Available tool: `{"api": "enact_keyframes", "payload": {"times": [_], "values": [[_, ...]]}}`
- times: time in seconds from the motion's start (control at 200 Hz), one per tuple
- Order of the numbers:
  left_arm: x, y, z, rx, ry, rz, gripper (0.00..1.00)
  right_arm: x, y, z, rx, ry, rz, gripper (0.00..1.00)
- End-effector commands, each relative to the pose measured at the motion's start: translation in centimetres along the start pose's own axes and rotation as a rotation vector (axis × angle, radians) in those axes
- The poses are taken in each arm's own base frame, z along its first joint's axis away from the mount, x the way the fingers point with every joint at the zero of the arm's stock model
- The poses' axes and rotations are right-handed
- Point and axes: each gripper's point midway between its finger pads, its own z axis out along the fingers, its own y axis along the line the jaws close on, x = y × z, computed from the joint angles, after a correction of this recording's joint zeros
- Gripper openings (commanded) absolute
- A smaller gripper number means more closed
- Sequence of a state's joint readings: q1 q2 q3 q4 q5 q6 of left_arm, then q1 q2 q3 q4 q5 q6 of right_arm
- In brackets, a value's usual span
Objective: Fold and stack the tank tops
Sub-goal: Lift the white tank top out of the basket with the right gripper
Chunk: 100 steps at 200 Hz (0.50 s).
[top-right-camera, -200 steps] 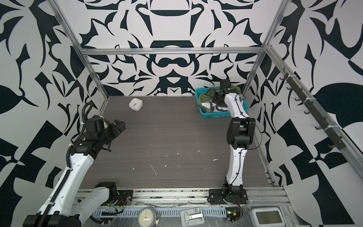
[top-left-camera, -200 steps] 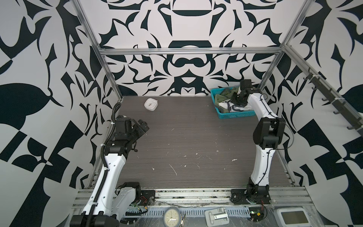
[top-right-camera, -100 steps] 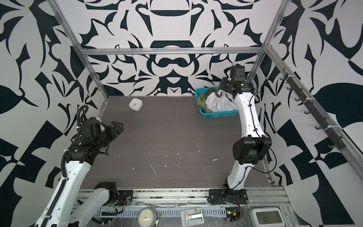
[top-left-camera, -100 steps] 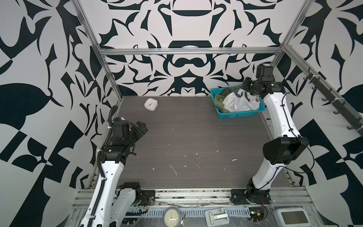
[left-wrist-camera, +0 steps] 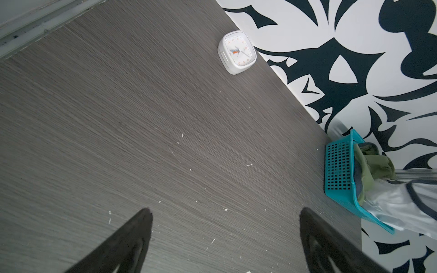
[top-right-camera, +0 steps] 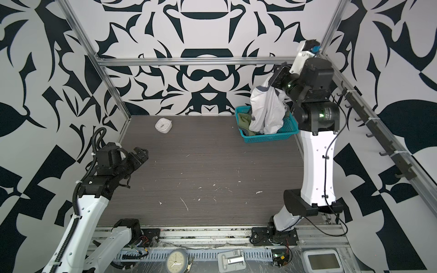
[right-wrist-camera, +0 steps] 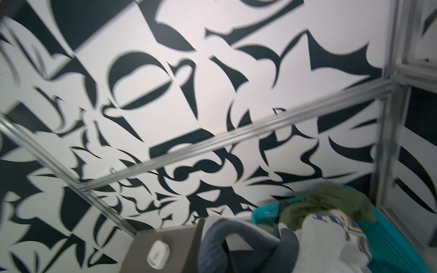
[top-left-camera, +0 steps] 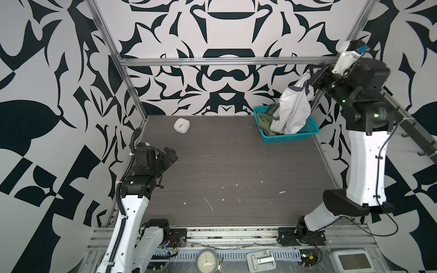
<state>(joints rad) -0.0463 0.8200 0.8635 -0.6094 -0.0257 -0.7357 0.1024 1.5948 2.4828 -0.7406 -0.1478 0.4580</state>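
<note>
The white tank top (top-left-camera: 293, 111) is hiding the tips of the right pincer (top-left-camera: 310, 79) and covering most of the olive tank top (top-left-camera: 263, 121).

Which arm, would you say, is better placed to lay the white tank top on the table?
Right. The right tool is shut on the white tank top, which hangs down into the teal basket; the left tool is open, empty and far across the table.

I count two robot arms, left arm (top-left-camera: 131, 212) and right arm (top-left-camera: 365, 165); two tank tops, a white tank top (top-left-camera: 293, 111) and an olive tank top (top-left-camera: 263, 121); one teal basket (top-left-camera: 290, 138); two clocks (a square clock (top-left-camera: 181, 125), a round clock (top-left-camera: 207, 261)).
</note>
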Motion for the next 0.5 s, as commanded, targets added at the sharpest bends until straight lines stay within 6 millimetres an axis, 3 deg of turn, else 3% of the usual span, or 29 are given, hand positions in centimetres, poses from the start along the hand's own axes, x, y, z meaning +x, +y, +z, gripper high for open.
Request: {"api": "enact_keyframes", "payload": {"times": [0.0, 0.08, 0.16, 0.225, 0.315, 0.405, 0.455, 0.495], "values": [[0.5, 0.2, 0.1, -0.006, 0.026, -0.006, 0.99, -2.8, 6.6, -2.4, -0.232, -0.093, 0.012, 0.0], [0.4, 0.1, 0.1, -0.005, 0.024, -0.002, 0.99, 0.2, 8.9, -1.5, -0.291, -0.015, 0.0, 0.0], [0.4, 0.3, 0.0, -0.01, 0.018, 0.002, 0.99, 5.7, 10.2, 0.7, -0.31, 0.12, -0.012, 0.0], [0.3, 0.4, -0.1, -0.015, 0.011, 0.005, 0.99, 11.9, 11.3, 2.9, -0.313, 0.251, -0.035, 0.0], [0.3, 0.5, 0.0, -0.02, 0.012, 0.008, 0.99, 22.0, 12.7, 5.9, -0.326, 0.47, -0.046, 0.0], [0.3, 0.5, 0.1, -0.024, 0.014, 0.009, 0.99, 31.7, 14.5, 7.4, -0.369, 0.681, -0.014, 0.0], [0.4, 0.6, 0.2, -0.028, 0.019, 0.011, 0.99, 36.2, 15.2, 8.0, -0.372, 0.762, -0.026, 0.13], [0.5, 0.6, 0.3, -0.028, 0.025, 0.014, 0.99, 39.2, 15.5, 8.2, -0.36, 0.825, -0.041, 0.32]]}}
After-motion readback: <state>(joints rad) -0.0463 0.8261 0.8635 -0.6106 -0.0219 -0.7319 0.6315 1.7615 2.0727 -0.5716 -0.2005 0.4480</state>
